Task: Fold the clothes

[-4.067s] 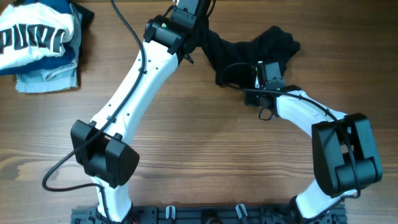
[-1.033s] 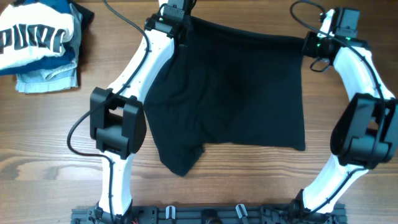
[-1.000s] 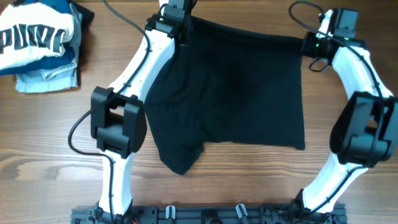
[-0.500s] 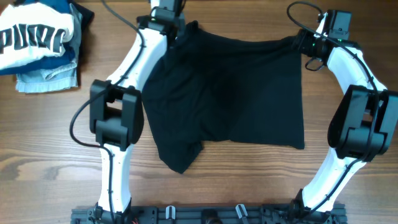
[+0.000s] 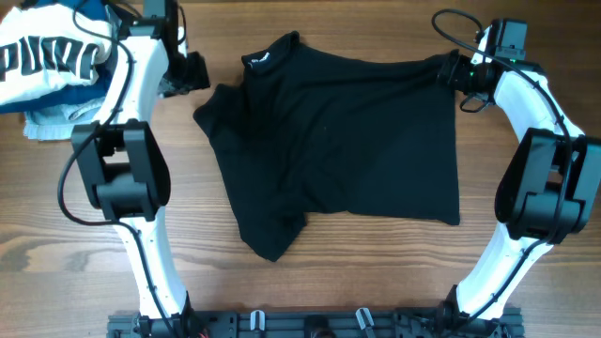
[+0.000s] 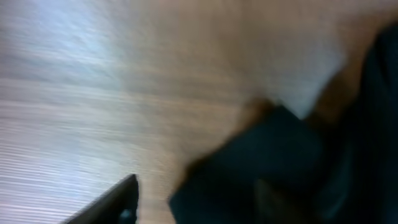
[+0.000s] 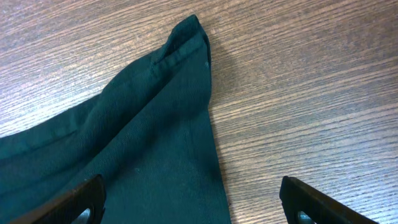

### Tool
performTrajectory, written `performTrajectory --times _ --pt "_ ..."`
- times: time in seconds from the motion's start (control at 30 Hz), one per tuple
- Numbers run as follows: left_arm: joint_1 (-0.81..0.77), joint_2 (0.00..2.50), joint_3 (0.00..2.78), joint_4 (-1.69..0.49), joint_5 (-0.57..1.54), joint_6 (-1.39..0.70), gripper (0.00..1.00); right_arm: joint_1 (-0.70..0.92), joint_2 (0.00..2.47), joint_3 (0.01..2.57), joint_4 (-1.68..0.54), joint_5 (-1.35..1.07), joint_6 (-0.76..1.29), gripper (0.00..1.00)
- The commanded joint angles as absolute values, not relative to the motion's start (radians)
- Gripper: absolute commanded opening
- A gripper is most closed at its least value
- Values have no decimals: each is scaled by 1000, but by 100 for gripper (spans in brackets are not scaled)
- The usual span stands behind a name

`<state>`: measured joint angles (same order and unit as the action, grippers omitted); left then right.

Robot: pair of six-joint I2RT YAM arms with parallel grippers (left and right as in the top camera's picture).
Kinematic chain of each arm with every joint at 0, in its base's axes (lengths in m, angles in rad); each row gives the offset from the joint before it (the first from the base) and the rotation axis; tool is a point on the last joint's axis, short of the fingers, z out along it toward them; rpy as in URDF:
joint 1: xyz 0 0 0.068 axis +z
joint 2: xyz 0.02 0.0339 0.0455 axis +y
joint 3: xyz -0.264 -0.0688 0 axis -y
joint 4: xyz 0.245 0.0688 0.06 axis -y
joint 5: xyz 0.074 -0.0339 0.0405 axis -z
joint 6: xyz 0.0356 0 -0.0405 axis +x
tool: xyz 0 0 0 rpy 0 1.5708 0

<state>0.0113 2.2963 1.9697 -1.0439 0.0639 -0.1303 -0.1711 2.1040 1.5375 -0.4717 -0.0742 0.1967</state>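
Observation:
A black garment (image 5: pixel 347 141) lies spread on the wooden table, collar (image 5: pixel 268 56) at the upper left and a rumpled fold at its lower left (image 5: pixel 272 235). My left gripper (image 5: pixel 195 73) hovers off the cloth's upper left and holds nothing. Its wrist view is blurred, showing one finger (image 6: pixel 118 202) and dark cloth (image 6: pixel 267 168) to the right. My right gripper (image 5: pixel 449 75) stands open over the garment's upper right corner (image 7: pixel 186 37). The cloth's edge (image 7: pixel 143 124) lies flat between its fingers (image 7: pixel 81 199), not pinched.
A pile of folded clothes (image 5: pixel 56 66), white with dark lettering on top of blue pieces, sits at the table's far left corner, close to my left arm. Bare wood (image 5: pixel 376 272) runs along the front, below the garment.
Both grippers have let go of the garment's top corners, and the cloth has settled on the table. My left arm has swung left toward the pile. The right arm has moved out to the right.

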Motion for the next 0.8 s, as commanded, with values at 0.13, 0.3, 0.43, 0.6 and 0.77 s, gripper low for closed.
performTrajectory --times 0.13,0.3,0.43,0.6,0.77 --pt "-38 2276 1808 -1015 193 -73 38 -170 2121 1540 -492 -86 183 90" --pt "-35 2276 1728 -994 139 -134 35 -169 2121 1540 -495 -86 183 91" --pt "-33 2276 1631 -1007 -75 -371 30 -169 2121 1540 -496 -86 183 91" --pt "-7 2276 1528 -1011 -96 -505 31 -170 2121 1540 -500 -86 182 91" --pt "30 2276 1516 -1074 -95 -540 37 -170 2121 1540 -506 -86 182 91"
